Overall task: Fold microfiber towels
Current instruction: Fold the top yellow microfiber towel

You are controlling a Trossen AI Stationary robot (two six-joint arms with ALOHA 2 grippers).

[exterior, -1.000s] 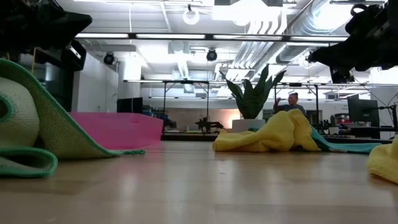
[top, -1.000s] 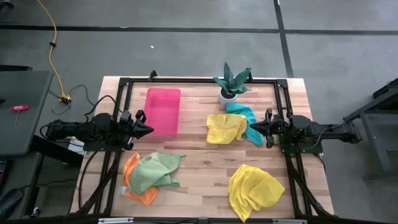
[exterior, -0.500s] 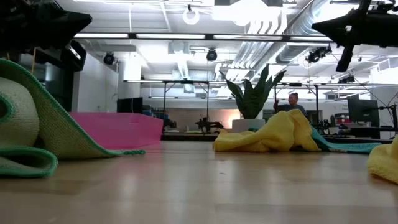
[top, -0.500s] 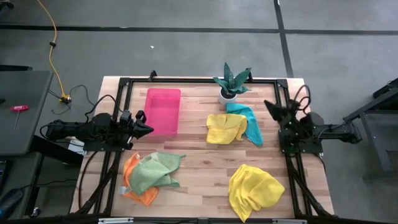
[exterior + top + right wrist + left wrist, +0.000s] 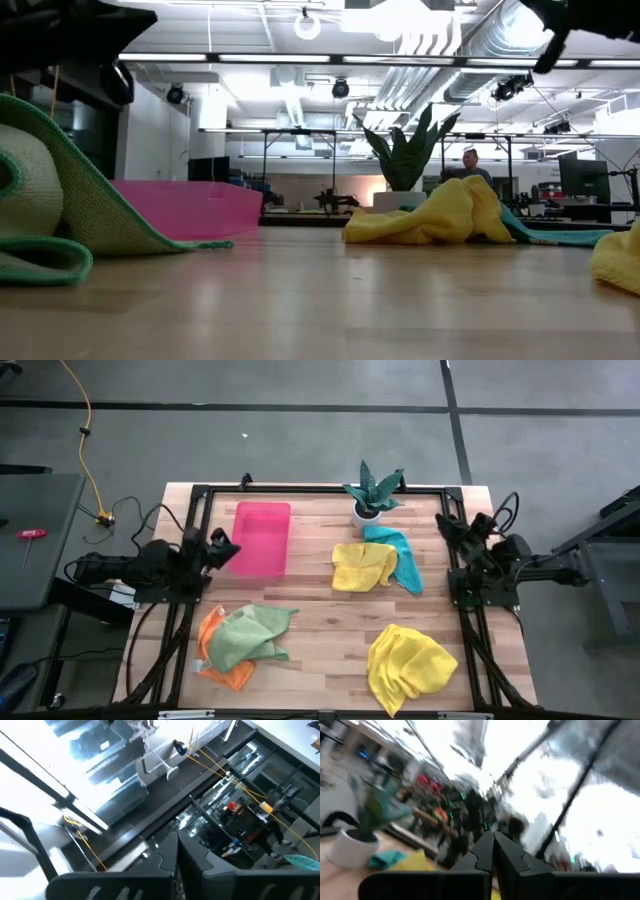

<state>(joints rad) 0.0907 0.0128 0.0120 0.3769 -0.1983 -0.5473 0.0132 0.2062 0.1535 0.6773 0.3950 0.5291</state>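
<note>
My left gripper (image 5: 228,547) sits at the table's left edge, fingers pressed together and holding nothing, just beside the pink tray (image 5: 262,538). My right gripper (image 5: 447,523) is pulled up at the right edge near the far corner, also pressed together and holding nothing; in its wrist view the fingertips (image 5: 176,842) meet and point up toward the ceiling.

The wooden table (image 5: 320,630) has open room down the middle, between the two piles nearest me. The orange towel (image 5: 212,658) lies near the front left with the light green towel (image 5: 248,635) crumpled on top of it. One yellow towel (image 5: 408,664) is bunched at the front right. The other yellow towel (image 5: 362,565) lies right of centre, overlapping the teal towel (image 5: 398,553), just in front of the potted plant (image 5: 372,492).

The tray holds nothing.
</note>
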